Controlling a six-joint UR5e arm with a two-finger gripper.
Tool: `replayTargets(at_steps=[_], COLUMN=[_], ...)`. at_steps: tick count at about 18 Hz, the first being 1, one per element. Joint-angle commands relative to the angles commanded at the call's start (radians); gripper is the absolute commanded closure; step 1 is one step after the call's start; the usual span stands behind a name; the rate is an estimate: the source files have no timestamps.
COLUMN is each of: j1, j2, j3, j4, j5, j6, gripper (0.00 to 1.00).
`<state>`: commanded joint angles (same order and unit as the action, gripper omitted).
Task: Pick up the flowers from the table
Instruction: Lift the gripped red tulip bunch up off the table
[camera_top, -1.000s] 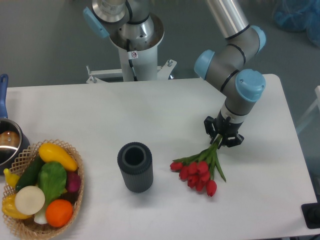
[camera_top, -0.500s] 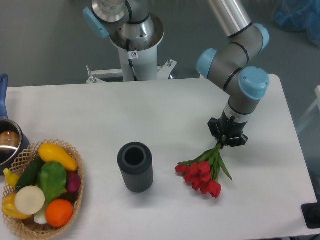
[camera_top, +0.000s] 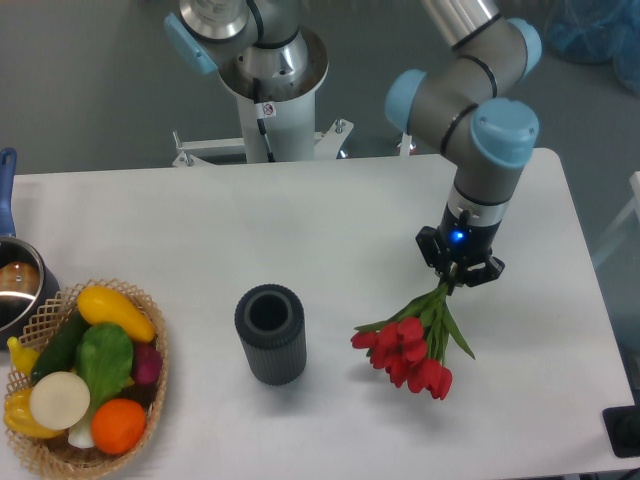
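Observation:
The flowers (camera_top: 408, 345) are a bunch of red tulips with green stems and leaves, right of the table's middle. My gripper (camera_top: 457, 273) is shut on the stem ends and holds the bunch tilted, heads hanging down to the lower left. The heads look lifted a little above the white table (camera_top: 330, 220); whether the lowest ones still touch it I cannot tell. The fingertips are mostly hidden by the gripper body.
A dark ribbed cylinder vase (camera_top: 270, 334) stands upright left of the flowers. A wicker basket of vegetables (camera_top: 85, 378) sits at the front left corner. A metal pot (camera_top: 17, 285) is at the left edge. The robot base (camera_top: 270, 80) stands behind the table.
The gripper has risen and shifted slightly right with the stems in it. The tulip heads have moved right and the bunch hangs more steeply.

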<state>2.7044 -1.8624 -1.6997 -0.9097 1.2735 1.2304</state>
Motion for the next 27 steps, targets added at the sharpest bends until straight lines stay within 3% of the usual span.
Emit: replayTargets(at_steps=[15,27], j1=[0.055,0.060], j2=[0.046,0.048], j3=[0.066,0.077], j4=[0.005,0.005], j5=[-0.163,-0.181], j6=[-0.114,-0.131], gripper=[0.93,0.93])
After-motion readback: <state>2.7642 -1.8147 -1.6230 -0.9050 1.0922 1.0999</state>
